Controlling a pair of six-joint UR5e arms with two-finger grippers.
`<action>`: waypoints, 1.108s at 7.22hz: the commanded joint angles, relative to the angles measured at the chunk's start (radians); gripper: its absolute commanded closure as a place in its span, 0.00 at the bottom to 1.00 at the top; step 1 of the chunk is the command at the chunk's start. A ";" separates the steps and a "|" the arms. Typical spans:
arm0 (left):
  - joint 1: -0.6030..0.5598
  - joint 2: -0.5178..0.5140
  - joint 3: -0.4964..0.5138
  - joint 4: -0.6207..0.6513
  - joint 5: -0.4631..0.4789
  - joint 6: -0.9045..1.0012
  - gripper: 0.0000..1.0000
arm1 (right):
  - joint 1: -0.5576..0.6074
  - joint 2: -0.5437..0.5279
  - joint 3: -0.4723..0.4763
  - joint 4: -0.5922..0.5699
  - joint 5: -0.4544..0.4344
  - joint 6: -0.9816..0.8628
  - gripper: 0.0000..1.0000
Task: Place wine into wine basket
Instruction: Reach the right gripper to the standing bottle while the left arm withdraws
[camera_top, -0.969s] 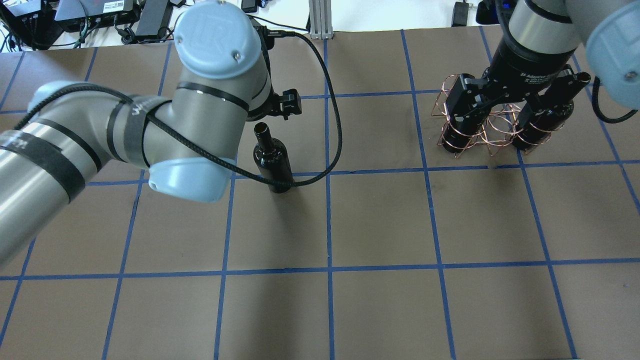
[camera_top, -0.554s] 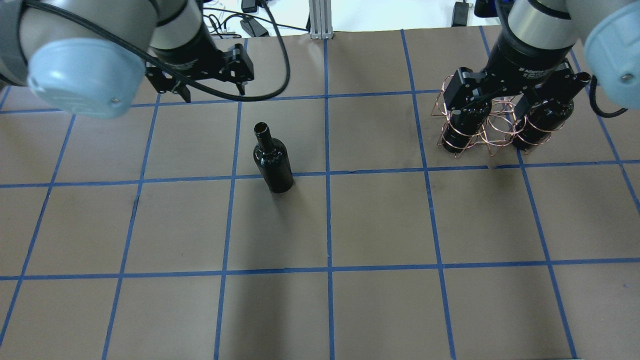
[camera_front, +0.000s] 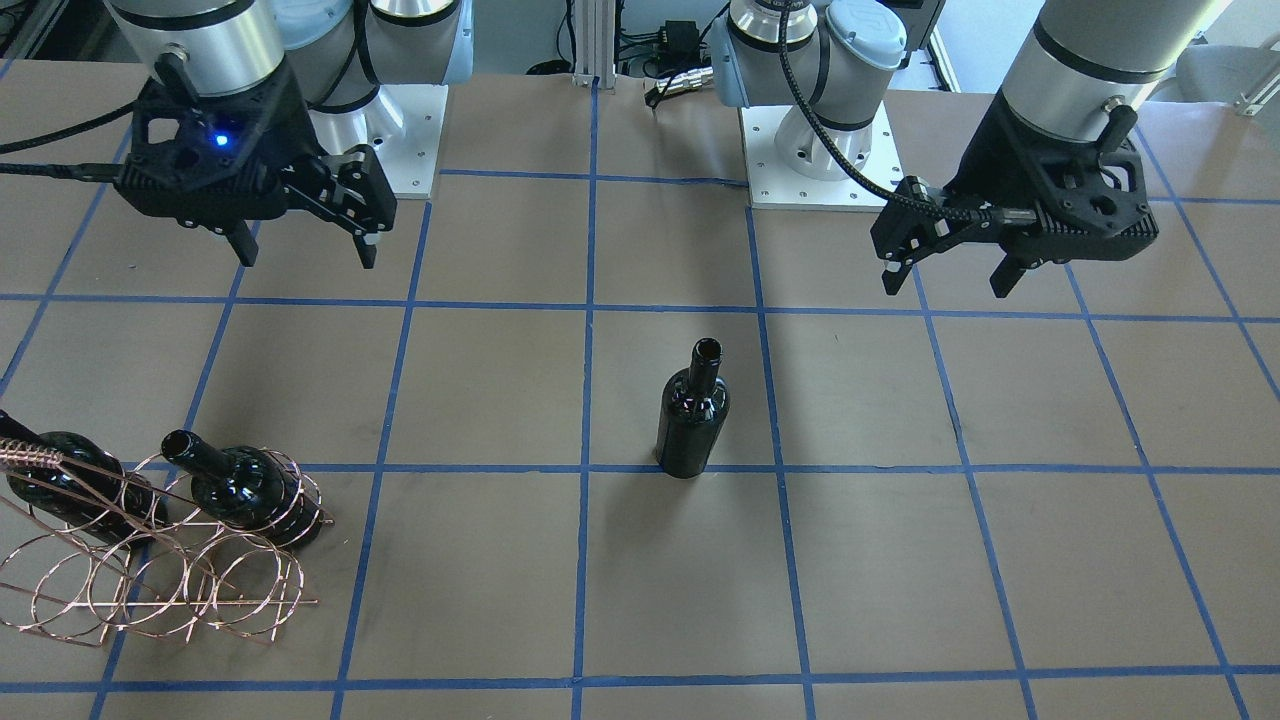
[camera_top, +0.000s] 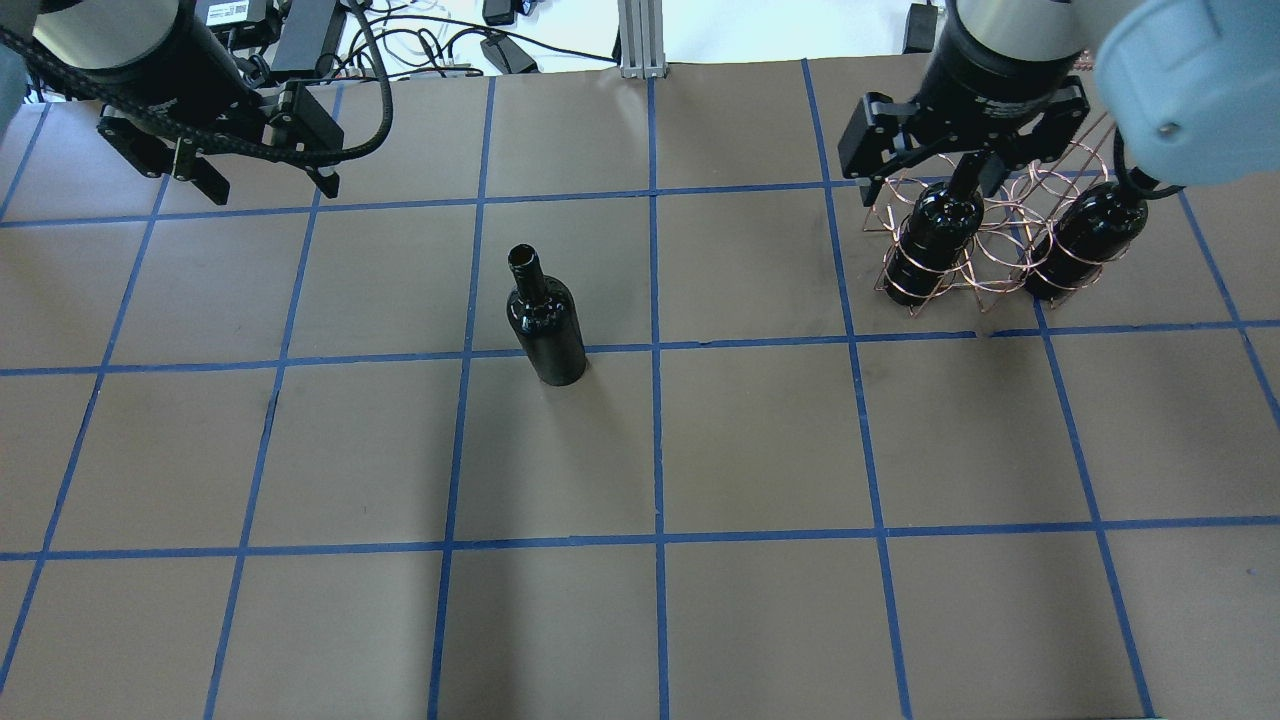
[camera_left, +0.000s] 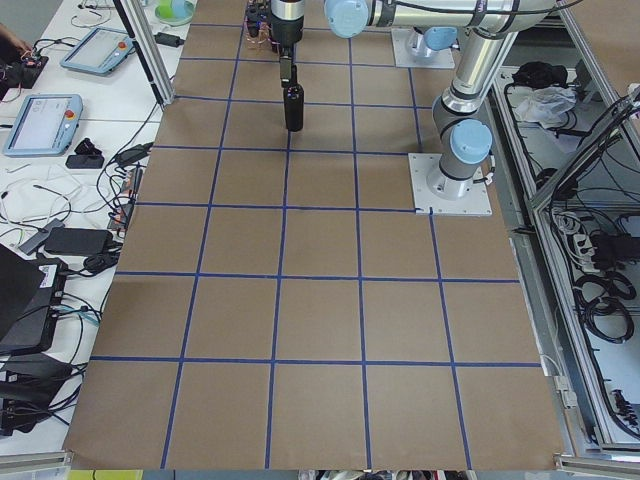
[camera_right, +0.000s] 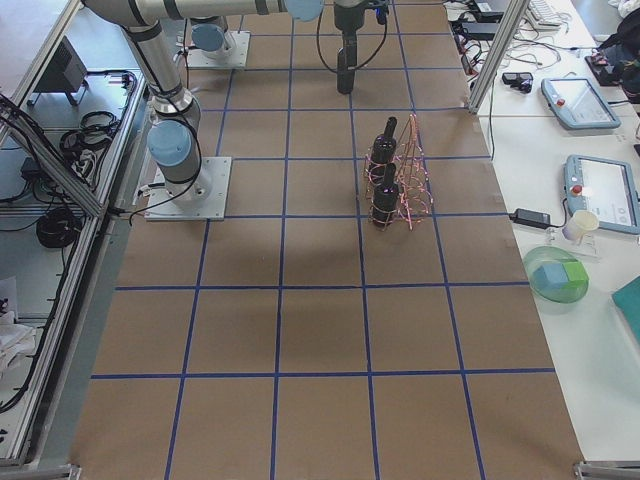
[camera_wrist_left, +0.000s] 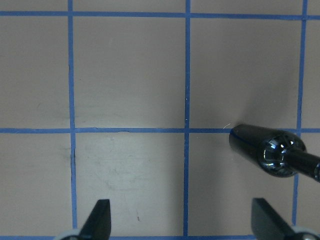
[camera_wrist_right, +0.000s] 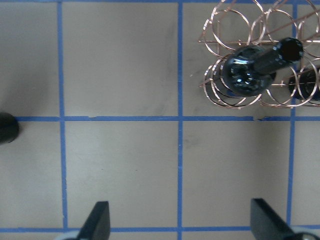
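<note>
1. The wine (camera_top: 545, 330) stands upright near the middle of the table (camera_top: 760, 440), on a blue tape line, touched by nothing.
2. The basket (camera_front: 150, 575) sits well apart from it, on the robot's right, with two other bottles (camera_front: 240, 490) already lying in its rings.
3. The left gripper (camera_front: 945, 280) hangs above the table with its fingers spread wide and nothing between them. The right gripper (camera_front: 305, 250) is the same, near the basket but clear of it.
4. Judged from this, the last bottle is not yet picked up.
5. Risks:
   - A finger that clips the neck on approach could topple the upright bottle, and it would roll.
   - Glossy glass (no label to add friction) may slip in a light or off-centre grasp.
   - The wire basket looks light, so pushing the bottle in at an angle could shove or tip it.
   - The incoming bottle could knock the two already seated, since the free rings lie just beside them.
</note>
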 joint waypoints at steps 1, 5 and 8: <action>0.059 0.008 -0.010 -0.008 0.015 0.086 0.00 | 0.198 0.143 -0.149 -0.014 0.001 0.239 0.00; 0.119 0.012 -0.012 -0.027 0.018 0.088 0.00 | 0.360 0.271 -0.174 -0.130 0.026 0.462 0.00; 0.124 0.012 -0.013 -0.057 0.023 0.088 0.00 | 0.423 0.317 -0.178 -0.178 0.067 0.583 0.00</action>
